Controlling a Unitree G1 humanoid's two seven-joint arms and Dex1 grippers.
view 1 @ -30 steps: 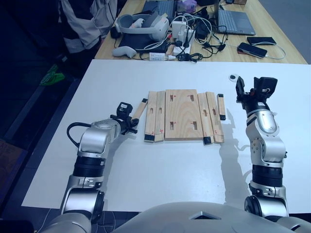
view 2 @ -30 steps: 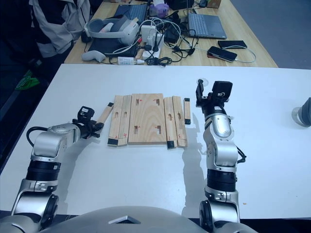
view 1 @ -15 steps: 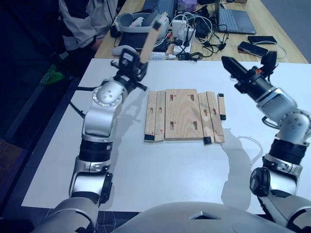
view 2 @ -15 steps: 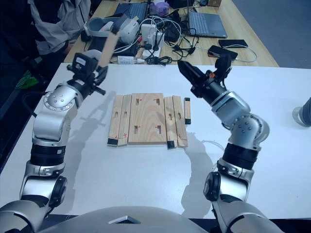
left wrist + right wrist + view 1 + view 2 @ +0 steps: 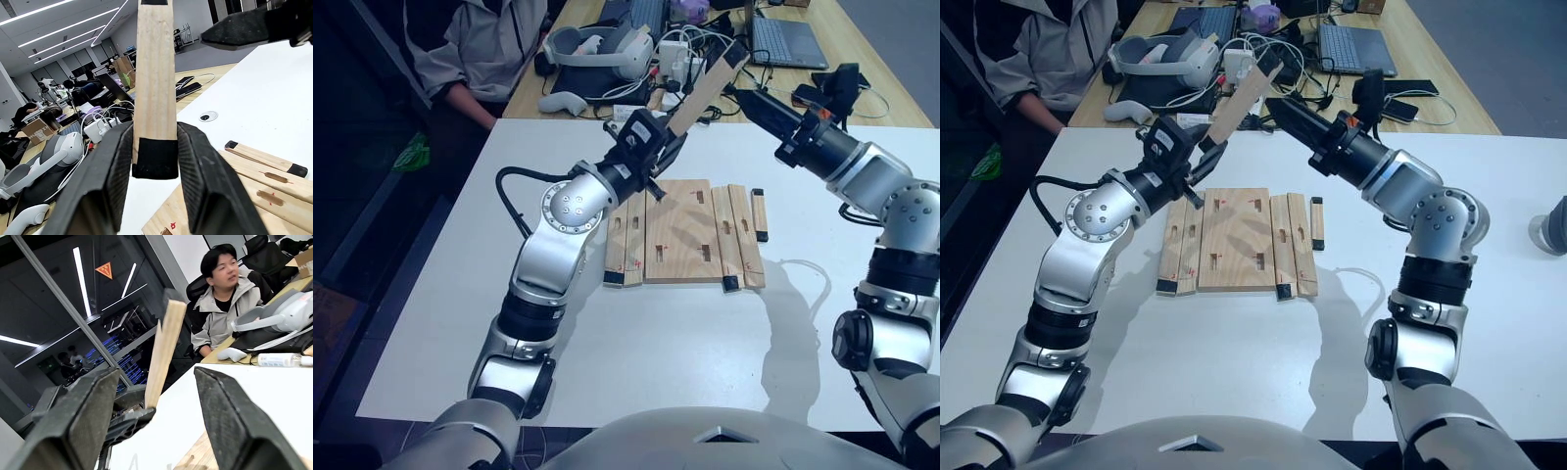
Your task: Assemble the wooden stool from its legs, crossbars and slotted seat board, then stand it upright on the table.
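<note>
Though tilted, crossbar [image 5: 155,63] sits clamped inside left gripper [image 5: 154,142].

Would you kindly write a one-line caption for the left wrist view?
Left gripper shut on a wooden bar, above the other stool parts lying on the table.

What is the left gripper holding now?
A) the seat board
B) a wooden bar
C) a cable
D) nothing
B: the left gripper is shut on a wooden bar held up in the air, while the seat board lies flat on the table.
</note>
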